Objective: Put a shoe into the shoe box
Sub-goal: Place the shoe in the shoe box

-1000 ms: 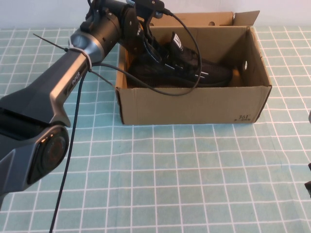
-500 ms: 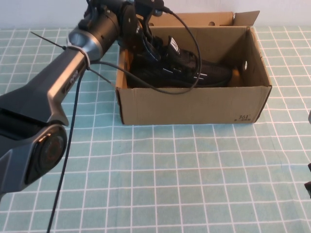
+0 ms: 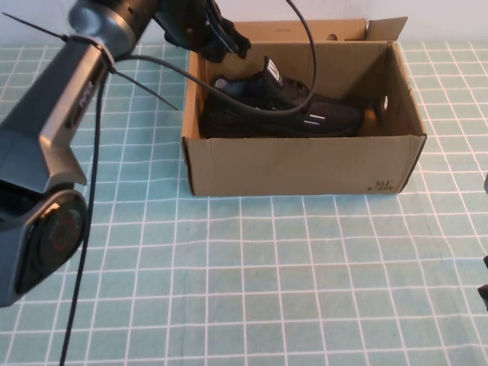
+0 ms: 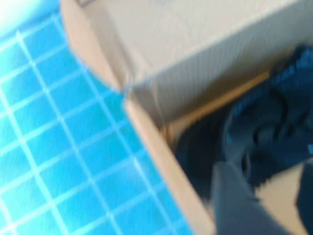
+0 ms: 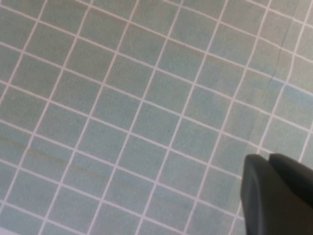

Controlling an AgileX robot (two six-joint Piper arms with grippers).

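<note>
We see the left pincer has risen clear of the shoe, which now lies inside the shoe box; its fingers appear spread, empty. Placement looks complete. The right pincer hangs parked over the counter.

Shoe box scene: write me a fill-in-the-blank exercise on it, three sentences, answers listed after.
1. The shoe lies inside the ____, on its floor.
2. The left gripper hangs above the shoe box's far-left corner, holding ____.
3. The right gripper hangs over bare ____ tablecloth, well away from the shoe box.

Missing words: shoe box; nothing; checked
</note>
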